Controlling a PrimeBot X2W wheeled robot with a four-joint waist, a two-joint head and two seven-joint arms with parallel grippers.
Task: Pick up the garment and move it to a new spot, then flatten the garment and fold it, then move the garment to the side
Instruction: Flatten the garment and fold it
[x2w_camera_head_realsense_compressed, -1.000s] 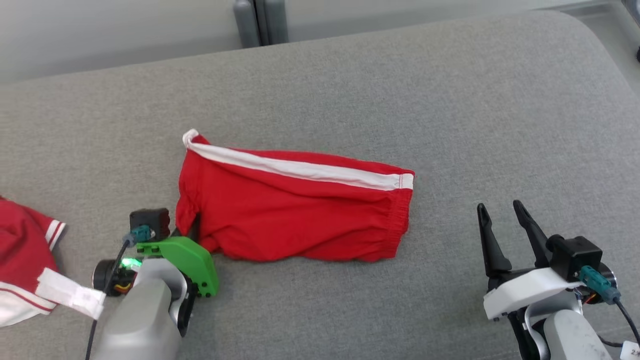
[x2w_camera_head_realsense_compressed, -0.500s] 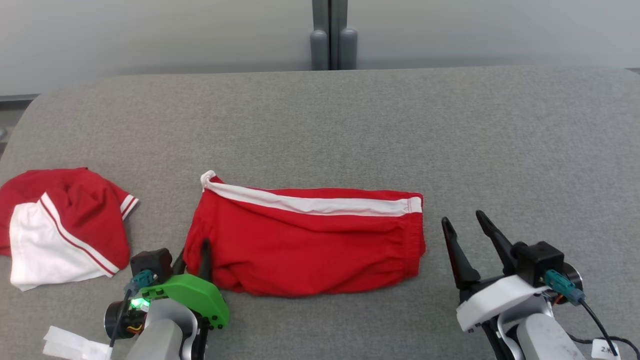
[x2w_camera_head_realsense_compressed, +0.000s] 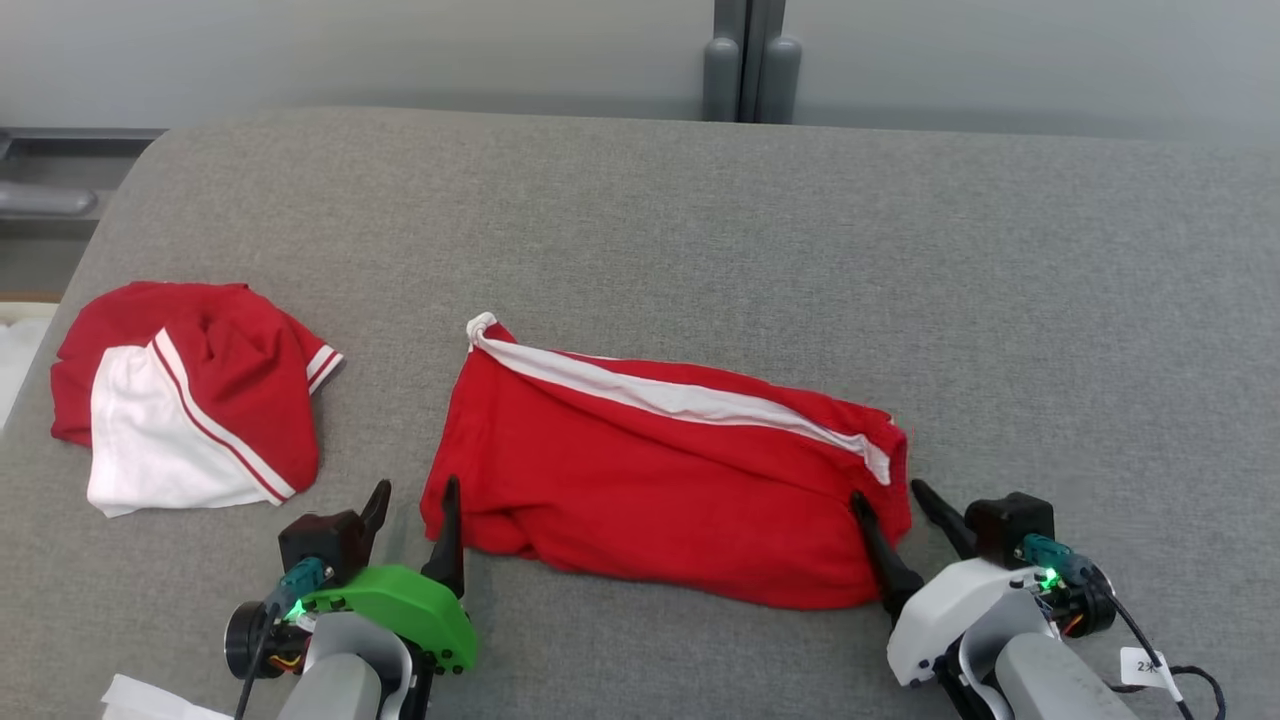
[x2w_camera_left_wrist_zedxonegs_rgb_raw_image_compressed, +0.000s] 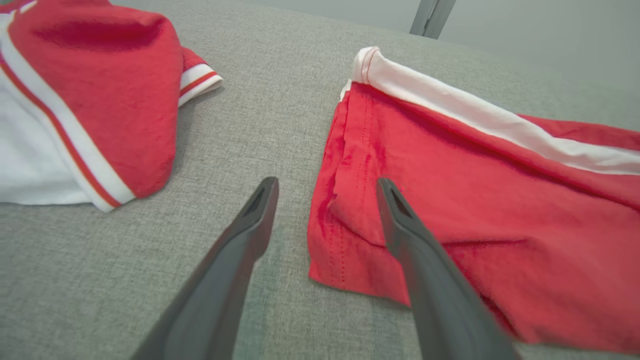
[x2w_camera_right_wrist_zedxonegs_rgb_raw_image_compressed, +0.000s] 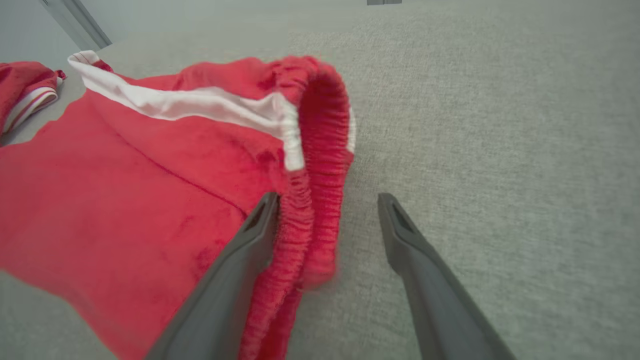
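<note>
The garment (x2w_camera_head_realsense_compressed: 650, 490) is a pair of red shorts with a white side stripe, lying across the grey padded table (x2w_camera_head_realsense_compressed: 640, 220). My left gripper (x2w_camera_head_realsense_compressed: 417, 490) stands open at its left hem corner. In the left wrist view, one finger (x2w_camera_left_wrist_zedxonegs_rgb_raw_image_compressed: 420, 250) lies over the hem of the garment (x2w_camera_left_wrist_zedxonegs_rgb_raw_image_compressed: 475, 200) and the other over bare table, so the left gripper (x2w_camera_left_wrist_zedxonegs_rgb_raw_image_compressed: 327, 181) straddles the edge. My right gripper (x2w_camera_head_realsense_compressed: 886, 493) is open at the bunched waistband. In the right wrist view the right gripper (x2w_camera_right_wrist_zedxonegs_rgb_raw_image_compressed: 328, 196) has the garment's (x2w_camera_right_wrist_zedxonegs_rgb_raw_image_compressed: 150, 175) elastic edge between its fingers.
A second red and white garment (x2w_camera_head_realsense_compressed: 190, 400) lies crumpled at the table's left end, close to the rounded edge. Two grey posts (x2w_camera_head_realsense_compressed: 745, 70) stand behind the far edge. A white paper scrap (x2w_camera_head_realsense_compressed: 150, 700) lies by my left arm.
The head camera has shifted. My left gripper has opened and let go of the garment's left corner. My right gripper has moved in onto the waistband, which now stands bunched up.
</note>
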